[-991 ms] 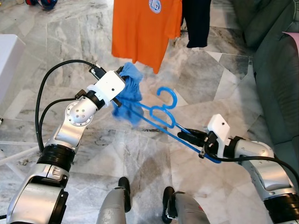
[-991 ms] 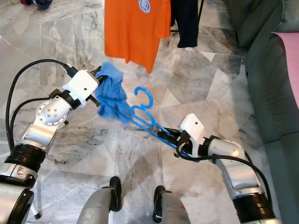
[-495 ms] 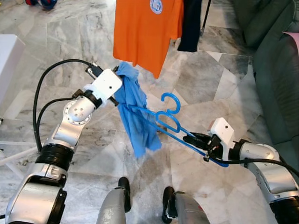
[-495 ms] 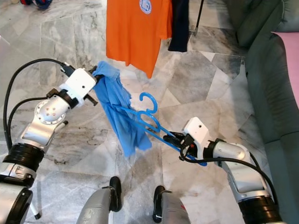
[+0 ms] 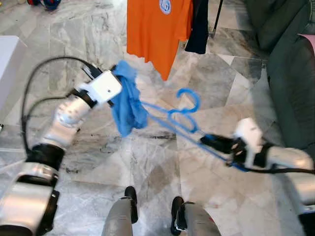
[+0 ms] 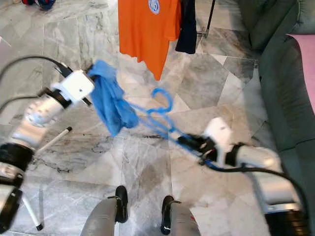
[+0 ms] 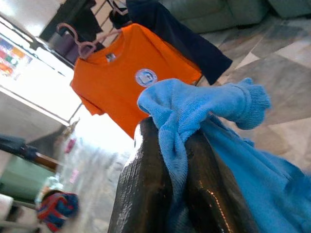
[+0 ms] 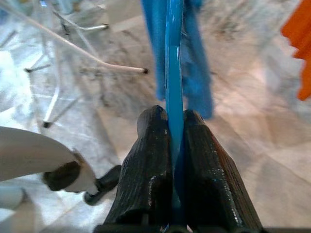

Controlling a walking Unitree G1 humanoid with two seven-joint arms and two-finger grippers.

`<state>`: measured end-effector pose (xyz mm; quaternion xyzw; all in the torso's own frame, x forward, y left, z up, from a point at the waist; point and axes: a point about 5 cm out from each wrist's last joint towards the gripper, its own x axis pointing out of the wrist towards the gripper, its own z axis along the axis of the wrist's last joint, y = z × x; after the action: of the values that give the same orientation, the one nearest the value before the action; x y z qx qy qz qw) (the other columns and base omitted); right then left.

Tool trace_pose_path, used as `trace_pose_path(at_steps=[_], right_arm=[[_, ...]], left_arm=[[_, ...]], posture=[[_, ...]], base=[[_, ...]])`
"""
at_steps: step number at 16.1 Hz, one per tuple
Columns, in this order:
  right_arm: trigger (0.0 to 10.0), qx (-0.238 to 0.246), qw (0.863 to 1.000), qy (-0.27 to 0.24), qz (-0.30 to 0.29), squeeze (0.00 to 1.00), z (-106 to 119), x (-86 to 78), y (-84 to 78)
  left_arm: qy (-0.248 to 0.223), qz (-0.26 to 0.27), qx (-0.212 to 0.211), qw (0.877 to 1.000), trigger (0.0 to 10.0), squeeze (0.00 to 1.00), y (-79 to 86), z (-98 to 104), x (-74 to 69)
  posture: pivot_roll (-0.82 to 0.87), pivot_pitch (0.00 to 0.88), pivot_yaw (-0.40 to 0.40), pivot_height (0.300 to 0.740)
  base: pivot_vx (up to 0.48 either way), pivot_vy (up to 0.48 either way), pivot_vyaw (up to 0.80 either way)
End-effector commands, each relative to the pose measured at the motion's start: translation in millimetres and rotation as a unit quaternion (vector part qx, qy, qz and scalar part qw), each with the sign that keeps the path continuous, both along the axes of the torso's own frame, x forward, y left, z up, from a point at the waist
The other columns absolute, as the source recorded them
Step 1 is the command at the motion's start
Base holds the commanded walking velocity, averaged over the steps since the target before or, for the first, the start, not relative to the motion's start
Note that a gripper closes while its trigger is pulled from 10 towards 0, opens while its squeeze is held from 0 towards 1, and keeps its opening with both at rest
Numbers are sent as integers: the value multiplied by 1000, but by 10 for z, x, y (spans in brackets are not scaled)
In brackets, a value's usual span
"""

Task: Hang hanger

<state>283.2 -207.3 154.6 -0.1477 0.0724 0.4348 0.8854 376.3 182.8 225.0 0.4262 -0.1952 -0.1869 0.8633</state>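
A blue plastic hanger (image 5: 183, 116) stretches across the middle of the left eye view, its hook curling upward. A blue garment (image 5: 127, 101) hangs bunched on its left end. My left gripper (image 5: 117, 83) is shut on the top of that garment (image 7: 194, 109). At the right, my right gripper (image 5: 210, 142) is shut on the hanger's upper arm (image 8: 173, 58), which runs straight out between its black fingers (image 8: 150, 165). Behind, an orange shirt (image 5: 157, 29) and a dark garment (image 5: 199, 24) hang from a rack.
A grey-green sofa (image 5: 290, 64) fills the right side. A white object (image 5: 7, 59) sits at the far left edge. A white pole (image 6: 51, 140) lies on the marble floor at the left. My own feet (image 5: 152, 206) show at the bottom.
The blue garment, hanging long half a second ago, is bunched up again near my left gripper. Both arms look blurred with motion, and the right gripper with the hanger has shifted rightward.
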Motion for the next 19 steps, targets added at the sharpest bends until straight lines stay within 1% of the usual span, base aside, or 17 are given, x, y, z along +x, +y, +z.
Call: trace_pose_path(at_steps=[1,2,3,4,5,6,7,10,11,13,16,19], right_arm=[[10000,-7,1000,-5,-12,0,33,-11,-80],[10000,-17,999,-12,-25,0,50,6,-121],[10000,-24,998,-27,-50,0,55,60,-146],[10000,-23,997,-31,-63,0,21,91,-123],[10000,-24,997,-29,-65,0,-60,97,-55],[10000,-22,998,-21,-61,0,-146,86,12],[10000,-20,998,-19,-60,0,-160,83,22],[10000,-13,999,10,-32,0,-267,15,97],[10000,-11,999,16,-26,0,-275,0,99],[10000,-12,999,37,1,0,-268,-80,83],[10000,-15,999,50,13,0,-244,-157,39],[10000,-15,998,55,13,0,-251,-166,20]], left_arm=[[-2,-3,30,1000,10000,0,51,-2,-1],[-3,-3,39,999,10000,0,71,3,6],[-1,-4,31,999,10000,0,74,5,9],[-1,-14,27,1000,10000,0,43,-12,2],[1,-26,23,999,10000,0,-16,-47,-14],[2,-33,23,999,10000,0,-54,-82,-24],[1,-34,23,999,10000,0,-56,-88,-24],[-4,-46,24,999,10000,0,-73,-81,-32],[-6,-47,24,999,10000,0,-73,-67,-32],[-11,-42,24,999,10000,0,-49,-20,-12],[-12,-31,26,999,10000,0,-7,-17,0],[-13,-31,21,999,10000,0,-17,-6,11]], posture=[[50,348,11,740],[50,348,13,740],[49,348,15,740],[50,345,15,740],[52,343,14,740],[56,340,12,740],[56,340,12,740],[65,335,4,740],[65,335,4,740],[62,335,5,740],[53,337,8,740],[52,340,13,740]], base=[[0,0,0],[0,0,0],[0,0,0],[0,0,0],[0,0,0],[0,0,0],[0,0,0],[0,0,0],[0,0,0],[0,0,0],[0,0,0],[0,0,0]])
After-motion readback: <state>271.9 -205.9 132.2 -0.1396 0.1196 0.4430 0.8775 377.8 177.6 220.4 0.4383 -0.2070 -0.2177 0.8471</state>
